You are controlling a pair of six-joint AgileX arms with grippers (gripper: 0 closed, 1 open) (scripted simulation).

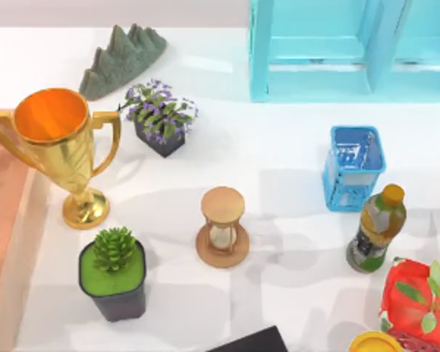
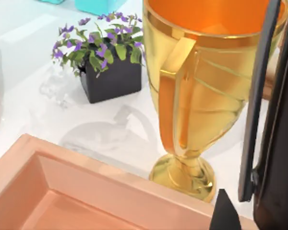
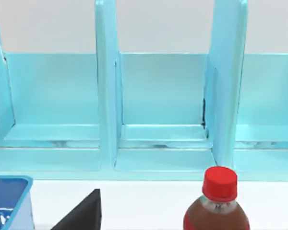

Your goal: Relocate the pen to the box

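Mostly the box is cut off by the left edge of the top view, which shows a strip of salmon floor and pale rim. The left wrist view shows one corner of it, with the gold trophy standing just beyond the rim. The left gripper hangs over that corner as dark parts at the frame's edge; I cannot tell whether it is released or clenched. The right gripper is a black wedge facing the turquoise shelf unit, its state equally unclear.

Inside the blue basket, right of centre, a pale slim shape slants from far right to near left. It may be the pen, but I cannot tell. 2 dark pots hold plants: purple flowers far, a green succulent near. An hourglass stands upright mid-table, a yellow-capped bottle just near the basket. A dark slab at the near edge is cut off.
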